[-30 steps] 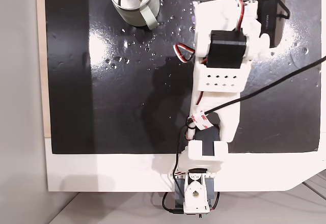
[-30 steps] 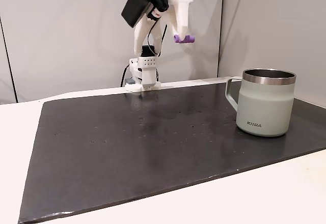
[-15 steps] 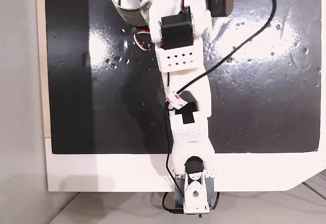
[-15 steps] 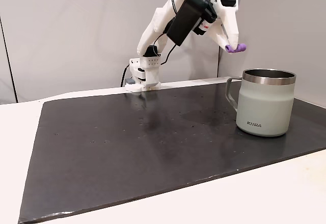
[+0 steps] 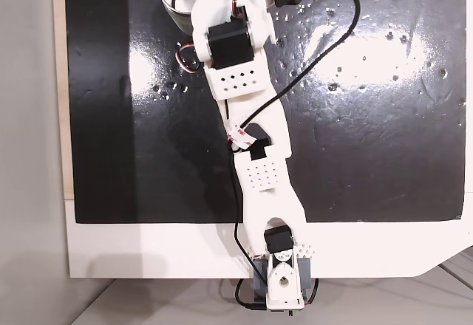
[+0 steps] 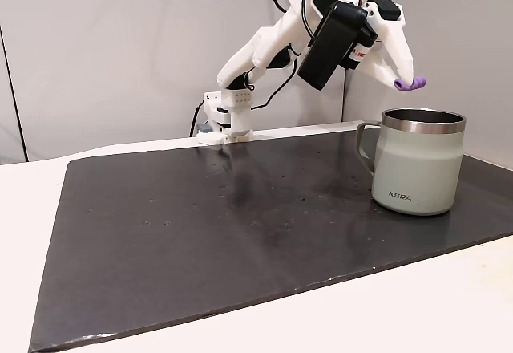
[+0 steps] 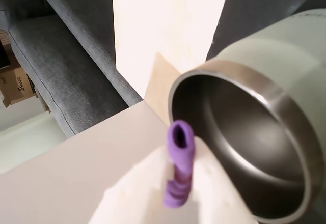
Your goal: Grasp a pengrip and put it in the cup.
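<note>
Now on the carry step: in the side fixed view, the pincer (image 6: 409, 80) clenches the purple pengrip (image 6: 410, 85) in the air at about 11 o'clock of the cup (image 6: 417, 162) rim; next likely calls for centring over the mouth before release.

In your side fixed view the cup (image 6: 418, 162) sits on the mat (image 6: 200, 225), right side, w/ the arm base (image 6: 224, 120) behind at mat's far edge. Pengrip (image 6: 409, 85) hangs above cup rim, in the gripper (image 6: 407, 83).
</note>
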